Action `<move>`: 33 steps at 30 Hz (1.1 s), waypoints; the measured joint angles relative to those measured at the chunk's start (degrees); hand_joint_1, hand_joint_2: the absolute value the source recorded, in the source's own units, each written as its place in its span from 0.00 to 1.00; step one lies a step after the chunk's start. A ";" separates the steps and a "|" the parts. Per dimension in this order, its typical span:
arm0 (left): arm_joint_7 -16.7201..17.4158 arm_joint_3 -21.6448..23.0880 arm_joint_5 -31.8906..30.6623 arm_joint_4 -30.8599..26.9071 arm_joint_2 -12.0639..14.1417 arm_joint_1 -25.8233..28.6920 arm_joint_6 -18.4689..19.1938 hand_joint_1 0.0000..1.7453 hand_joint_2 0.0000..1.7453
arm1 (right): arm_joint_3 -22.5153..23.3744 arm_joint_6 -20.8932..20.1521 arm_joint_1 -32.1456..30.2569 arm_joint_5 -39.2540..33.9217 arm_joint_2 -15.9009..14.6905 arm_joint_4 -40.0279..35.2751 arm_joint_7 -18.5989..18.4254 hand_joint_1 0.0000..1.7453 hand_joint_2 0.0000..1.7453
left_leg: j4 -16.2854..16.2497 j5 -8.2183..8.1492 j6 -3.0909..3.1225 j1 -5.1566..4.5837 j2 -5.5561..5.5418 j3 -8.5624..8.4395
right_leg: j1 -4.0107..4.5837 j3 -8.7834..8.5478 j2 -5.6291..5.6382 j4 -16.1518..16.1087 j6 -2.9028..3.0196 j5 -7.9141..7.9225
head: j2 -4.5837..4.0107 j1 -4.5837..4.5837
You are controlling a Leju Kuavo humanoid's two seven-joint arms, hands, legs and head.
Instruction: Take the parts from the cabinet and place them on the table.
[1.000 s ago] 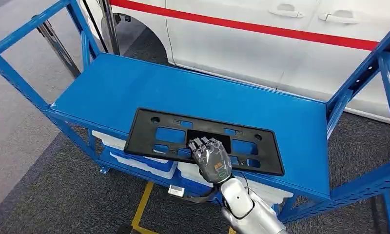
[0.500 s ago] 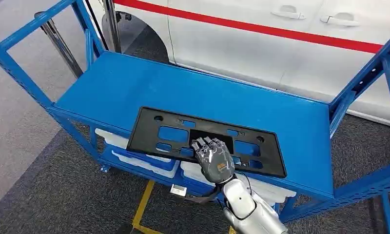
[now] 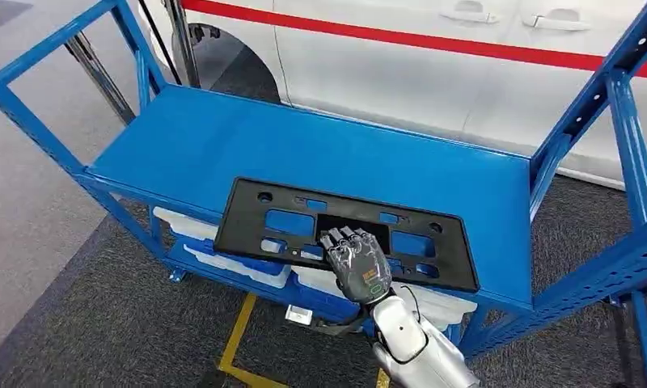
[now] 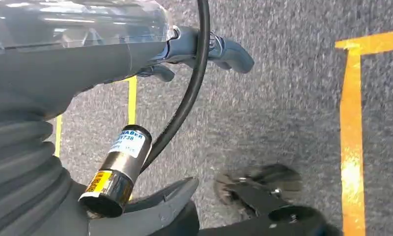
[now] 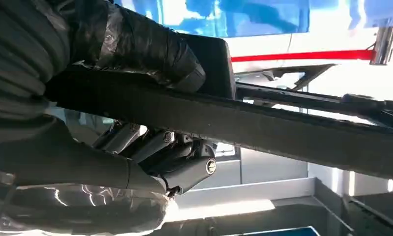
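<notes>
A flat black plastic part (image 3: 247,222) with several cut-outs lies across the front of the blue rack's top shelf (image 3: 304,145), its near edge overhanging the shelf front. My right hand (image 3: 357,263) grips that near edge at the middle. In the right wrist view the part's edge (image 5: 283,130) runs across the picture, with the thumb (image 5: 135,44) on one face and the fingers (image 5: 175,162) curled against the other. My left hand (image 4: 184,54) hangs over grey carpet with nothing in it, fingers apart.
A white vehicle (image 3: 433,73) with a red stripe stands right behind the rack. Blue uprights (image 3: 627,129) rise at the rack's right end, and a slanted blue rail (image 3: 29,121) at its left. White bins (image 3: 239,263) sit on the lower shelf. Yellow floor tape (image 3: 235,339) runs below.
The whole view has shifted slightly. My right hand and the black part have stayed almost in place over the shelf front, edging a little to the right.
</notes>
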State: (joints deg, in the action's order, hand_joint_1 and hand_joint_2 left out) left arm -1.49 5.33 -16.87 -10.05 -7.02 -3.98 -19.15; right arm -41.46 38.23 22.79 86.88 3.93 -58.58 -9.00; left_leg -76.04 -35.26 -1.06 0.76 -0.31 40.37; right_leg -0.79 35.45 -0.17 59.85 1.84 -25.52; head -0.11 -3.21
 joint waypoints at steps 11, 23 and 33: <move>0.35 0.00 -0.48 0.00 0.00 -0.43 -0.13 0.00 1.00 | 0.79 0.63 -0.12 -1.29 -0.04 -0.90 1.70 1.00 1.00 | 19.39 7.96 3.04 -0.27 0.39 -10.90 | 0.14 2.80 0.18 1.82 -2.74 -0.50 | 0.00 -0.15; 0.79 0.00 -1.14 0.00 -0.02 -0.50 -0.13 0.00 1.00 | 0.87 0.72 0.00 -1.05 0.04 -2.05 2.51 1.00 1.00 | 16.39 11.64 1.62 -0.66 0.42 -4.33 | 0.55 -4.51 0.41 0.50 -1.78 -4.26 | 0.00 -0.06; 0.94 0.00 -1.33 0.00 0.00 -0.57 -0.09 0.00 1.00 | 0.87 0.72 0.10 -2.75 0.02 -2.91 4.35 1.00 1.00 | 4.52 5.45 -0.24 0.00 0.19 -4.54 | 0.14 1.95 -0.07 0.40 -0.16 1.19 | 0.00 0.02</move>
State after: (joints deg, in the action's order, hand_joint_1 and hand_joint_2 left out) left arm -0.55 5.33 -18.21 -10.05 -7.02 -4.55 -19.23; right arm -40.59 38.95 22.89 84.13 3.96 -61.48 -4.66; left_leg -71.52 -29.81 -1.30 0.76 -0.11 35.82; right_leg -0.66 37.40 -0.24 60.26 1.68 -24.33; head -0.11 -3.19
